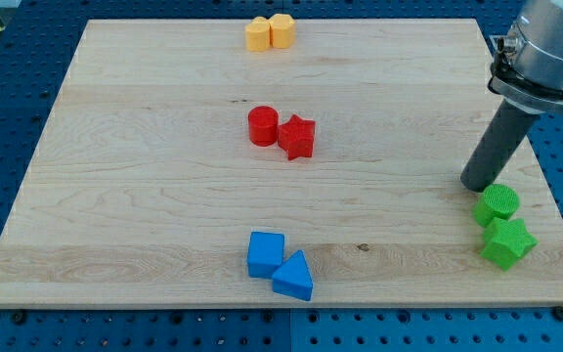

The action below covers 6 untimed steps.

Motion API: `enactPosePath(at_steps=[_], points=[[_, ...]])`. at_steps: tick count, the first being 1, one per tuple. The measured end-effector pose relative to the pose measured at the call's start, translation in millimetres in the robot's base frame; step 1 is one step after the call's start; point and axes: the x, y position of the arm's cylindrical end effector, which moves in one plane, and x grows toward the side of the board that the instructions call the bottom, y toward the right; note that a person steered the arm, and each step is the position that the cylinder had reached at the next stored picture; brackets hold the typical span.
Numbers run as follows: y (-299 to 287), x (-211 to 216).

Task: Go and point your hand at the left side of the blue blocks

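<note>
blue cube (265,254) touches blue wedge (293,277) at bottom; my tip (477,184), bare rod holding nothing, sits just above green cylinder (498,204), far right.

A blue cube (266,254) and a blue triangular block (294,277) lie touching near the wooden board's (145,196) bottom edge, the triangular one at the cube's lower right.

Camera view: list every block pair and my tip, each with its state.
Blue blocks: touching, bottom centre.
Red blocks: touching, centre.
Yellow blocks: touching, top edge.
Green blocks: touching, right edge.
My tip: just above-left of green blocks, far from blue.
</note>
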Motion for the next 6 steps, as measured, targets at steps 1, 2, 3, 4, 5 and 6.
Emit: enactPosePath(at_steps=[1,2,3,4,5,6], points=[[-40,-3],[-112,8],[-186,21],[-269,34],[-320,75],[-326,126]])
